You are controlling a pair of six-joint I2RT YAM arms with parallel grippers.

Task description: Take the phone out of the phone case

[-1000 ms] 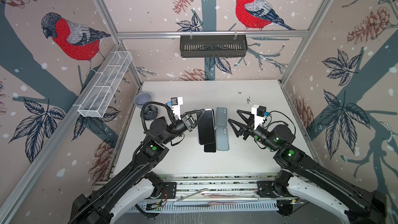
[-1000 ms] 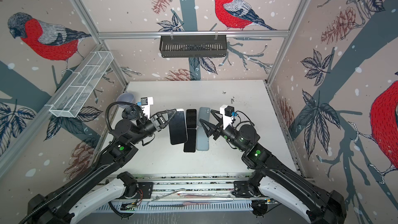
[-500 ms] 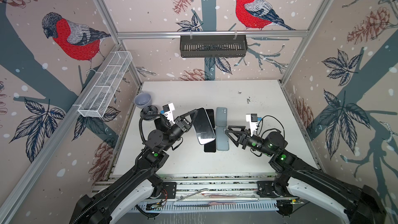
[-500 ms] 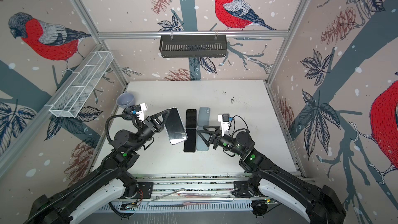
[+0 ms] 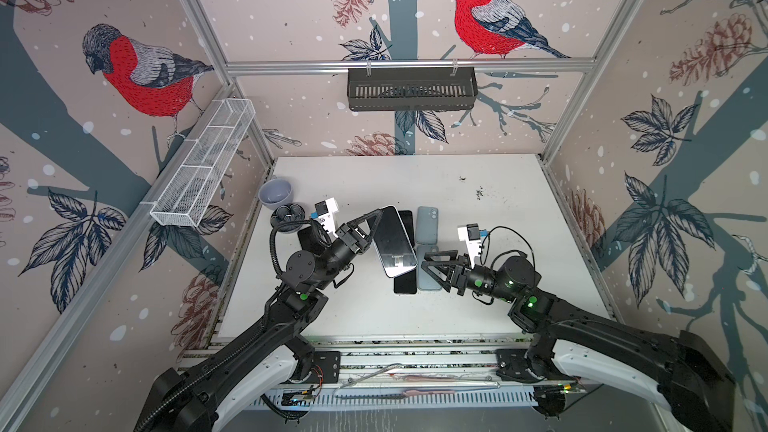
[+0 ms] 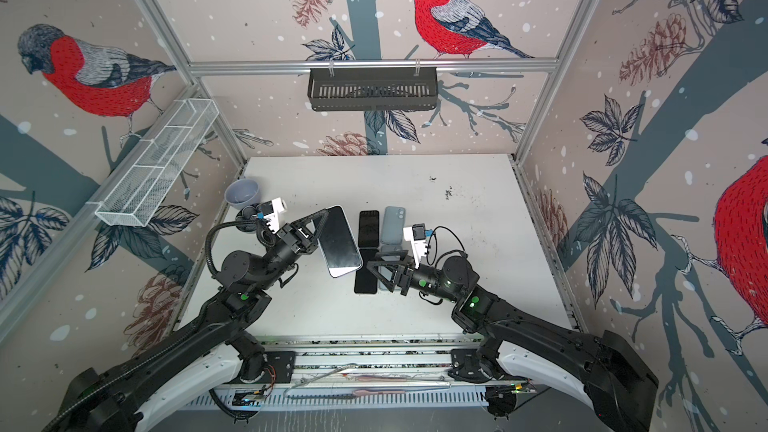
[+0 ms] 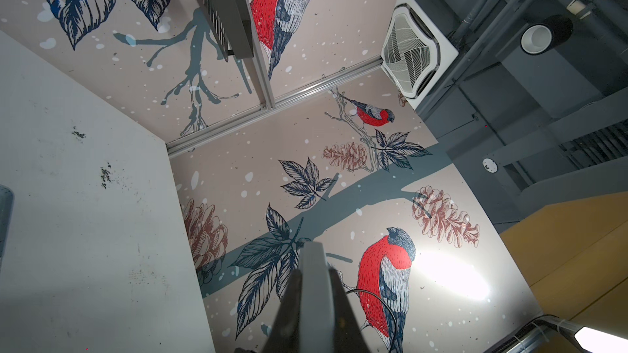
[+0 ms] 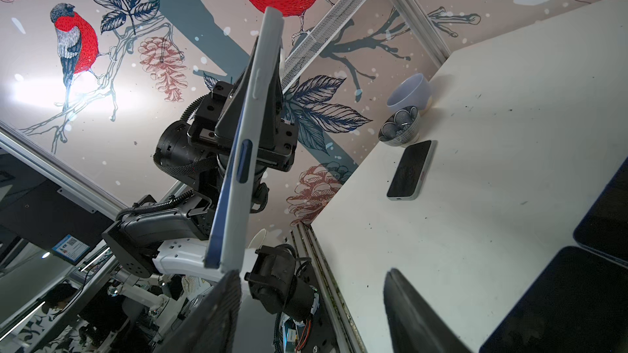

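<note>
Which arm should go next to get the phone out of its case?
Right, probably: the left gripper is shut on the cased phone, lifted; the right gripper hangs open beside its near end.

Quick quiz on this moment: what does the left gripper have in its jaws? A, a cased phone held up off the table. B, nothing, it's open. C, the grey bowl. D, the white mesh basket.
A: the left gripper is clamped on the edge of the cased phone, which hangs tilted above the table in both top views.
</note>
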